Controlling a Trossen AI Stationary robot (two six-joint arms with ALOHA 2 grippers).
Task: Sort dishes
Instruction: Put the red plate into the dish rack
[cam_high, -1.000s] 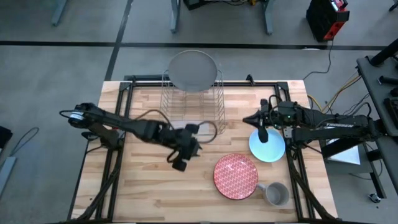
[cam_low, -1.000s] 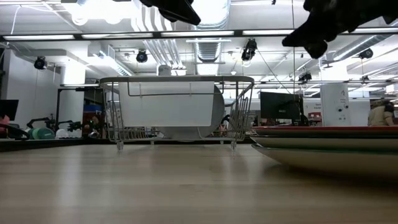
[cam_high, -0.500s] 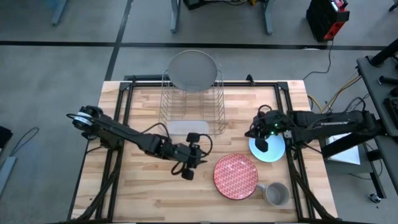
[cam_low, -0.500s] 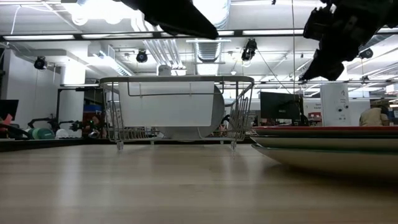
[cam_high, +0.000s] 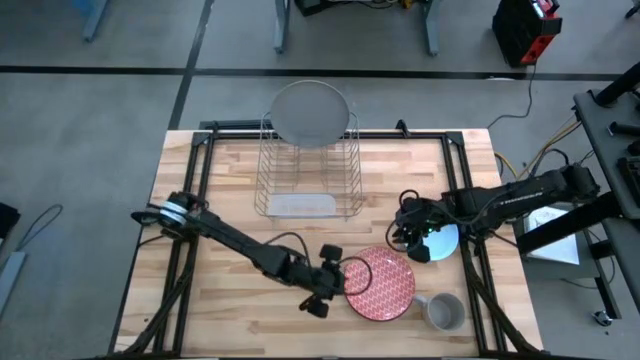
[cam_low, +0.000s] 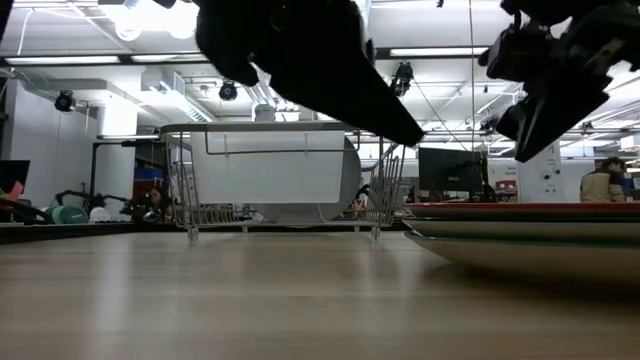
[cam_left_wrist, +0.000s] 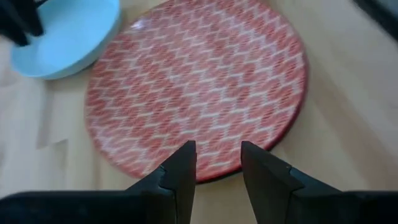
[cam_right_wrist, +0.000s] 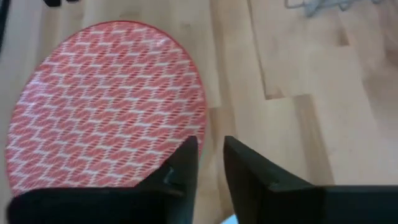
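The red patterned plate (cam_high: 385, 283) lies flat near the table's front edge. My left gripper (cam_high: 336, 283) hovers open at its left rim, the rim (cam_left_wrist: 214, 177) showing between the fingers. The light-blue plate (cam_high: 446, 241) lies to the right of the red plate and a little farther back. My right gripper (cam_high: 417, 244) hangs over its left edge, fingers a little apart and pointing down toward the red plate (cam_right_wrist: 106, 106). The large grey plate (cam_high: 310, 112) stands on edge in the far end of the wire rack (cam_high: 308, 185).
A grey mug (cam_high: 446, 312) stands at the front right, just right of the red plate. In the low view a paler rim (cam_low: 520, 232) shows under the red plate's rim (cam_low: 520, 210). Bare wood stretches over the table's left half and front left.
My left gripper has swept from the table's middle toward the near and right edges, coming down at the red plate's left rim. My right gripper has dropped and moved toward the near edge, tipping down over the light-blue plate's left edge. No dish has moved.
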